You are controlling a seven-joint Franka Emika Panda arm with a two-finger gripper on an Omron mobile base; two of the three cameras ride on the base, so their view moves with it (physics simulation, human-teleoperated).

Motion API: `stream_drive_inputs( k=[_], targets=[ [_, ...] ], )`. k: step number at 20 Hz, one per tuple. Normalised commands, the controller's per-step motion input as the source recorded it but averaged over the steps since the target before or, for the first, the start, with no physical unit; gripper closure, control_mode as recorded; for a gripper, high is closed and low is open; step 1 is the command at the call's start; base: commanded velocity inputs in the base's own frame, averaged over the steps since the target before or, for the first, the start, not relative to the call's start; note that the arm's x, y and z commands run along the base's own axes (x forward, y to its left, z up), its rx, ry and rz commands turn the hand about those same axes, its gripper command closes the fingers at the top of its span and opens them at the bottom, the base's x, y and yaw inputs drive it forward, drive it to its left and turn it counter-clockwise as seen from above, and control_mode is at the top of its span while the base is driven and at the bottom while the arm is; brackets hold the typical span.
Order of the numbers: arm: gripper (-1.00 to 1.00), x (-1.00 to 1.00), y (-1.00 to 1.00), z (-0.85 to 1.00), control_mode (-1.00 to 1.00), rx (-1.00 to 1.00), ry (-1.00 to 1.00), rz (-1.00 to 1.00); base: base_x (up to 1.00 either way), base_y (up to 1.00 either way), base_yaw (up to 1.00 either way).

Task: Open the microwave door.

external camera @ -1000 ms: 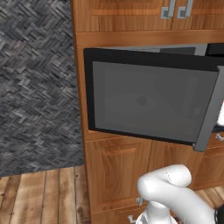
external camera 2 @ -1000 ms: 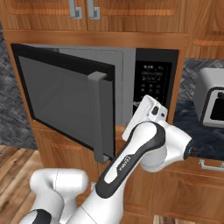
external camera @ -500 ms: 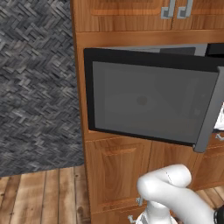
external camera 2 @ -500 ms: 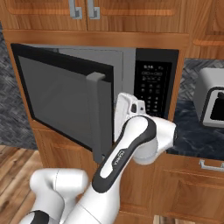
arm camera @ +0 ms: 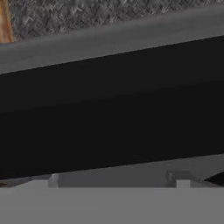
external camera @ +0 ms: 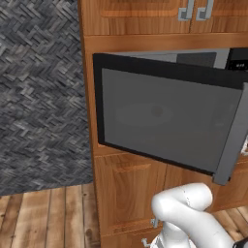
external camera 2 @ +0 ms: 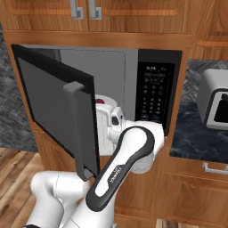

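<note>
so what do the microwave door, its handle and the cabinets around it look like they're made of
The microwave door: matte black frame, likely plastic or painted metal, around a flat grey window, maybe tinted glass. No reflections show. Its handle: a plain grey bar, metal or plastic, no shine. The cabinets: brown wood with visible grain and raised panels.

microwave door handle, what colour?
Grey: the handle is a vertical bar on the black-framed microwave door. Right base view shows it best.
</note>
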Motion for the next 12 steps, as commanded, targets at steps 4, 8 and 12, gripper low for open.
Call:
stream_drive_inputs(
  k=[4,8,12],
  targets=[
    [-1.0,-0.68,0.43,0.0,-1.0,0.0,-0.2,0.46,0.0,0.0,0.0],
    [-1.0,-0.63,0.48,-0.04,-1.0,0.01,-0.23,0.46,0.0,0.0,0.0],
    [-1.0,-0.58,0.54,-0.17,-1.0,0.06,-0.36,0.41,0.0,0.0,0.0]
  ],
)
